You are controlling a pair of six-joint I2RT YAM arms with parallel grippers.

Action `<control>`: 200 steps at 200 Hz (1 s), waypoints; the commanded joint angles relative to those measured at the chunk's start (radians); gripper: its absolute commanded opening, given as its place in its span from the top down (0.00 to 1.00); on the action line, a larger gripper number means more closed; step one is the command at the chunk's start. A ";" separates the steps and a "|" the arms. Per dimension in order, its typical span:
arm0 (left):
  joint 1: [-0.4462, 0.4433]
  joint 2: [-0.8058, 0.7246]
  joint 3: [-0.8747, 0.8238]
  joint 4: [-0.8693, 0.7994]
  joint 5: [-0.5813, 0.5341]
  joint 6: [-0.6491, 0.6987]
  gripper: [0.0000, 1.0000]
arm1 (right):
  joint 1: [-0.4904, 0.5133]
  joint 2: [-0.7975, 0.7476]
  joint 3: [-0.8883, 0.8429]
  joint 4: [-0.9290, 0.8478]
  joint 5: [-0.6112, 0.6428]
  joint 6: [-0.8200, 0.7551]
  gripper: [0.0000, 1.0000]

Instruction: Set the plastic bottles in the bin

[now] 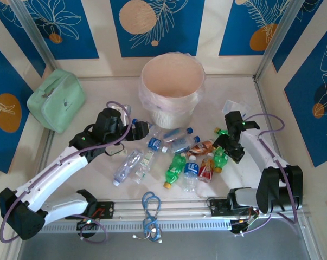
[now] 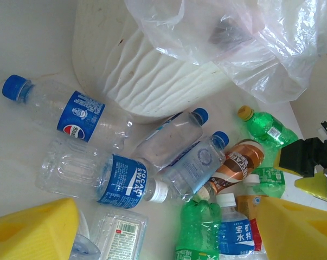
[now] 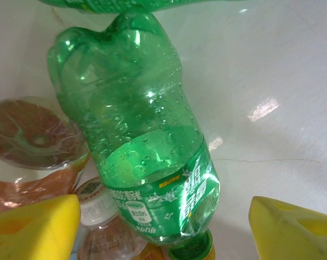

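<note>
Between the right fingers [image 3: 33,227], which are spread wide, lies a green bottle [image 3: 141,141] on its side, cap end nearest them, with a gap at either flank so neither finger touches it. The left fingers [image 2: 36,230] are likewise spread and pinch nothing. They hang over clear bottles lying on the counter [image 2: 22,43]: a Pepsi bottle [image 2: 71,111] with a blue cap and a Pocari Sweat bottle [image 2: 98,176], both at the foot of the bin [image 2: 152,81]. Seen from above, the plastic bottles [image 1: 177,168] lie scattered between the arms, just in front of the cream bin, its clear liner [image 1: 147,100] draped over the rim. A mint-green pouch [image 1: 57,100] sits far left.
</note>
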 commanded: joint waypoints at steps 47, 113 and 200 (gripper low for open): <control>0.007 -0.004 -0.037 0.020 0.012 -0.035 0.16 | -0.026 0.050 -0.046 0.054 -0.042 0.002 0.18; 0.007 0.009 -0.062 0.036 0.028 -0.054 0.17 | -0.055 0.112 -0.077 0.116 -0.070 -0.027 0.18; 0.007 0.004 -0.076 0.037 0.027 -0.063 0.18 | -0.058 0.148 -0.083 0.143 -0.074 -0.031 0.29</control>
